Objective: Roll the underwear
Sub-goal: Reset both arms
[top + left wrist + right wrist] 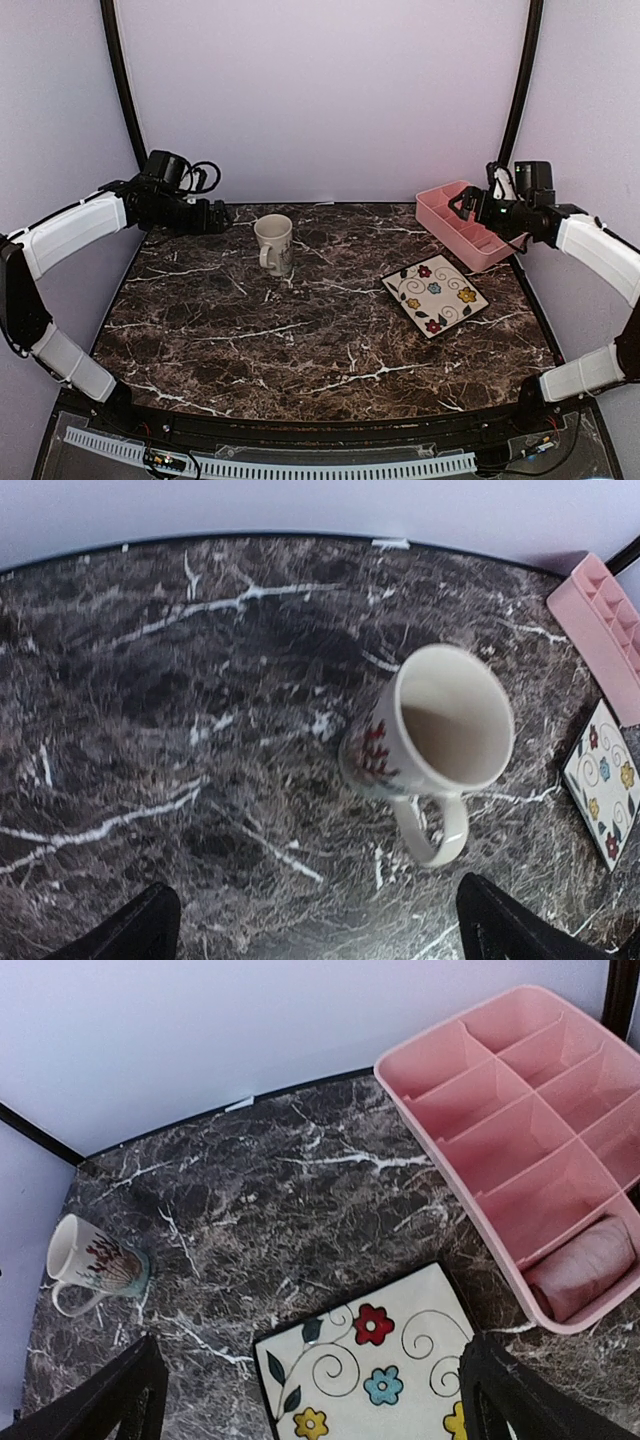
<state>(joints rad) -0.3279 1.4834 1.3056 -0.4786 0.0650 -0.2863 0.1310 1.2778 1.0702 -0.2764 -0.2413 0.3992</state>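
Starting at the pink tray (500, 1110) in the far right corner of the marble table (300, 340), with thin walls cutting it into compartments. There, inside the tray's end compartment on the side nearest the plate, spotting the pale pink underwear (585, 1265): rolled into a snug cylinder, lying on its side, pressed against the tray's outer wall. Can't tell from here how tightly wound.

Over to the right gripper (462, 207): raised above the tray's far end in the top view, jaws spread wide, nothing between them. From the wrist view, just two dark fingertips (135, 1395) at the lower corners, well apart, looking down past the tray's edge.

Next, the flowered plate (434, 294): square, white, flat on the marble just beside the tray, on its near side, not quite touching as far as can be told.

Across the table now, well apart from the tray and off to its left, finding the cream mug (273, 243): upright, handle turned toward the near edge, red pattern on its side.

Further from the tray again, beyond the mug, picking up the left gripper (225, 215): up off the marble, jaws fully parted, gripping nothing, aimed toward the mug.
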